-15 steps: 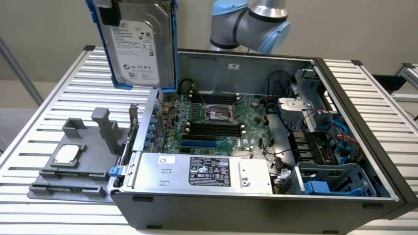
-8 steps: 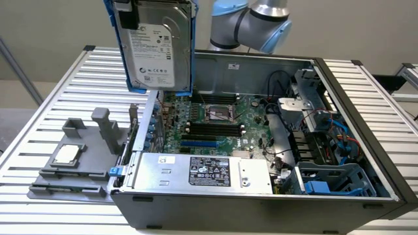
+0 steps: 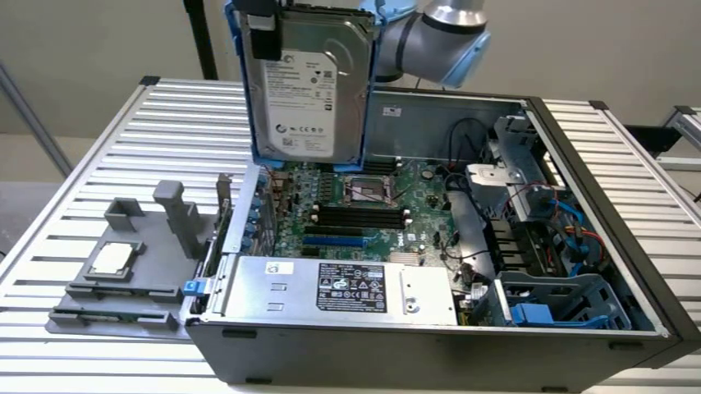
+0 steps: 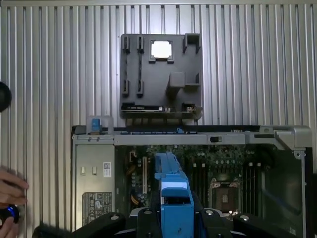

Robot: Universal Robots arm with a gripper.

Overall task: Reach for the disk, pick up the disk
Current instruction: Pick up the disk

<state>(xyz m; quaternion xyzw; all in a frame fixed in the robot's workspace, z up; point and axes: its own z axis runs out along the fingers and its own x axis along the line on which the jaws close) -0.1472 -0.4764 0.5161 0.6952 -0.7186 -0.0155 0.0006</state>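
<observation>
disk (image 3: 307,90): hangs upright, long axis vertical, lifted clear above the open computer case (image 3: 613,246) | claw (image 4: 174,218): you hold the disk by its flat faces, directly beneath the wrist | surface (image 3: 88,164): well below

The flat, rectangular silver-grey hard drive with a white printed label and blue plastic rails along its long edges (image 3: 305,86) hung upright in the air, its labelled face turned toward the exterior camera. It stood clear above the open computer case, over the rear part of the green motherboard, touching nothing beneath it. In the wrist view the disk appeared edge-on as a narrow blue rail (image 4: 172,191) running down toward the case interior.
</observation>
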